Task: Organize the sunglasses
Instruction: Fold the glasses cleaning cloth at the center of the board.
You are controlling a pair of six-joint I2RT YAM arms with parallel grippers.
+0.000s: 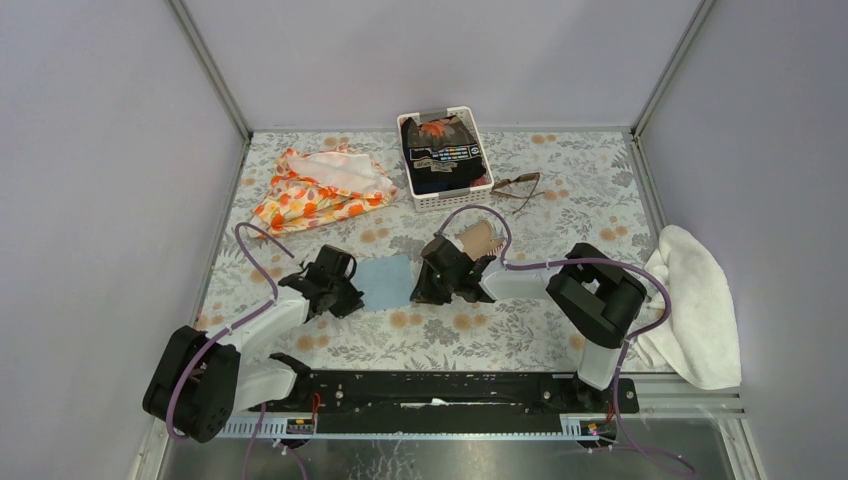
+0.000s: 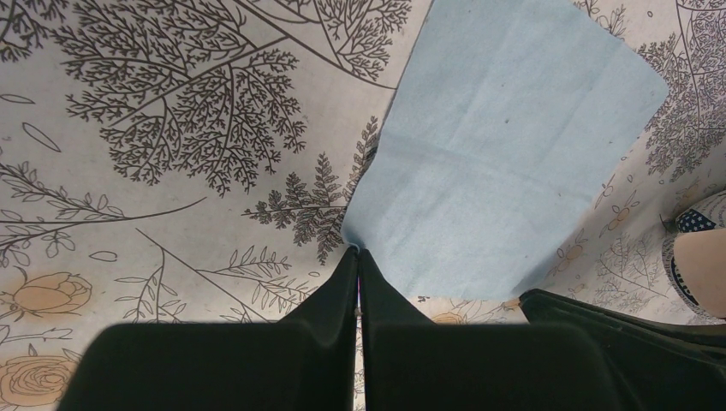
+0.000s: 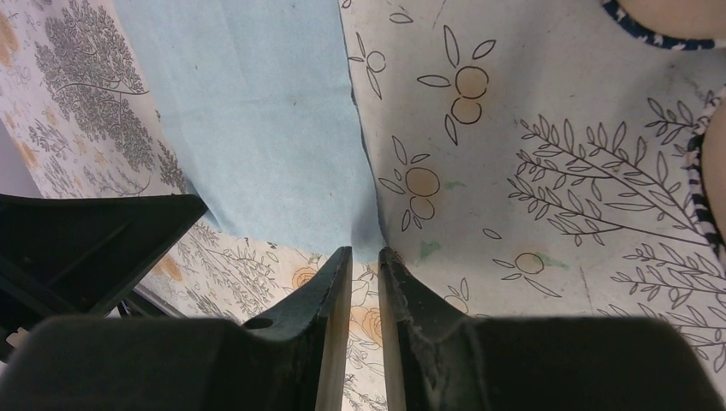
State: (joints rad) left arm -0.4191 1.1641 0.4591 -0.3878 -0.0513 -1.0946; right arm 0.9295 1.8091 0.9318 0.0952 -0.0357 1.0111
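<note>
Near edge: left claw pressed together at one corner of the blue cloth, right claw narrowly spread at the neighbouring corner, probably to lay it flat on the worktop. Whether either actually grips fabric, cannot tell. Farther back, the sunglasses lie just right of the white basket, with bare room on their right for an approach.

Both arms are bolted to a black rail with thin red wires along its front. The left arm, at the rail's left end, and the right arm, at its right end, pair chunky black joint housings with pale grey links. A purple cable loops along each. The left gripper has matte black, wedge-shaped fingers tapering to thin tips. The right gripper matches, with pale scuffing on its inner edges.
</note>
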